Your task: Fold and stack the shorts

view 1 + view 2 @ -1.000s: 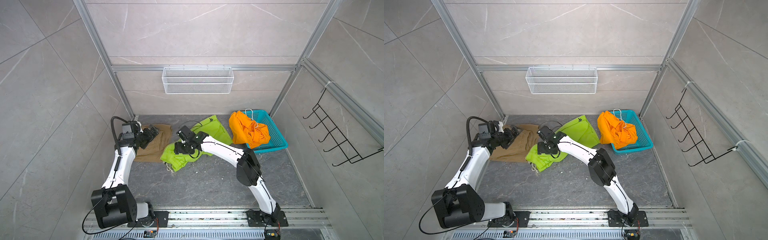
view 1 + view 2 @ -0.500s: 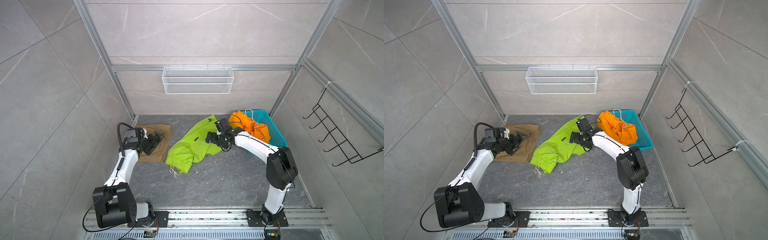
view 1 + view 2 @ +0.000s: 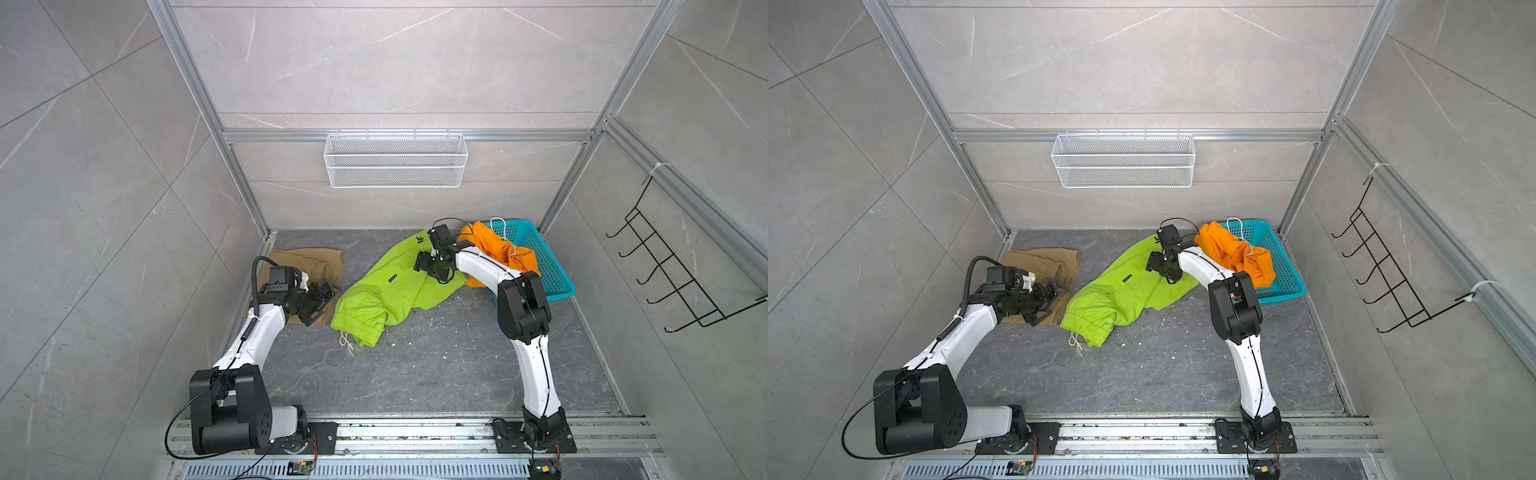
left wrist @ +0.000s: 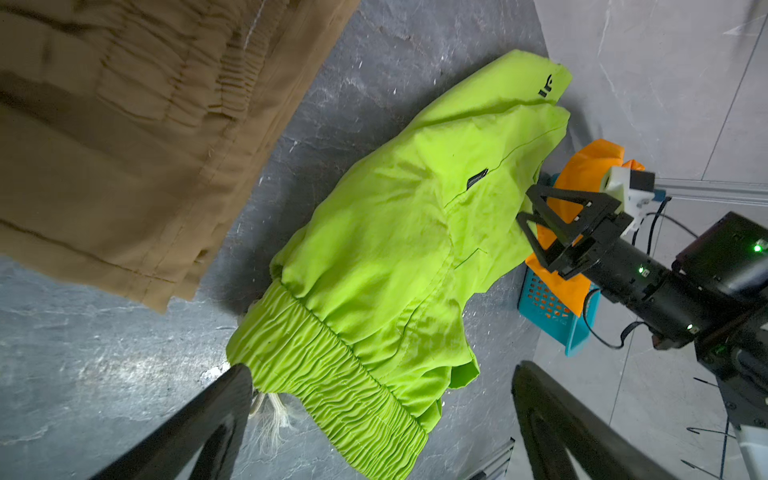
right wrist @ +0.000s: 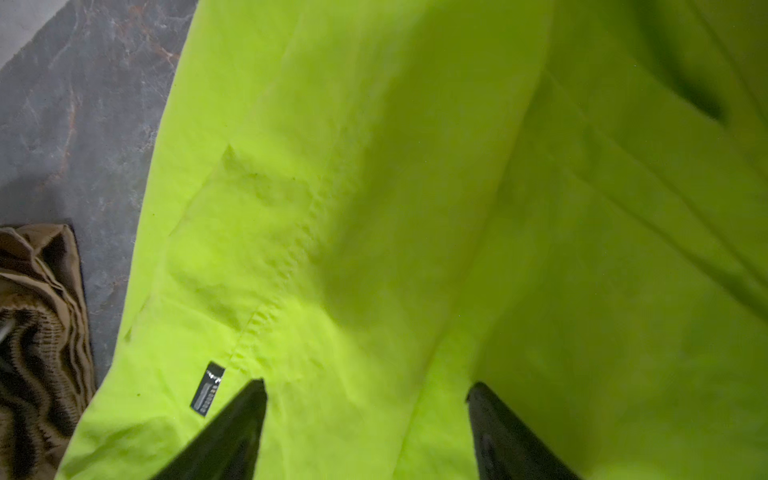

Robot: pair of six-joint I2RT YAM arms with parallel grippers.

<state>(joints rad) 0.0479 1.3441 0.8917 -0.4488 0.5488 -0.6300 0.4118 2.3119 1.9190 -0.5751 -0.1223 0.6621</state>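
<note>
- While scanning the grey counter (image 3: 415, 374) from left to right, found the khaki shorts (image 3: 316, 257) (image 3: 1050, 259) first, lying flat in layers near the left wall, plain in both top views.
- Noted the left claw (image 3: 322, 303) low over their near edge, fingers wide apart, gripping nothing, aimed toward the lime green shorts (image 3: 390, 291).
- Saw the same spread fingers (image 4: 220, 395) in the left wrist view, with the green waistband (image 4: 332, 374) and a pale drawstring (image 4: 270, 415) beyond them.
- Found the lime green shorts spread out unfolded mid-counter, gathered waistband nearest the arm bases, legs toward the back wall, a strip of bare counter between them and the khaki pair.
- Spotted a small dark label (image 5: 208, 388) on the green cloth and a dark printed mark (image 3: 420, 239) by the far leg end.
- Noted the right claw (image 3: 428, 272) just above the far part of the green pair, fingers apart; could not tell whether touching the cloth, no fold seen pinched.
- Found the orange shorts (image 3: 494, 249) bunched, draped over the left rim of the teal basket (image 3: 552, 274) in the back right corner, partly inside.
- Could not settle contact between orange and green cloth under the right arm.
</note>
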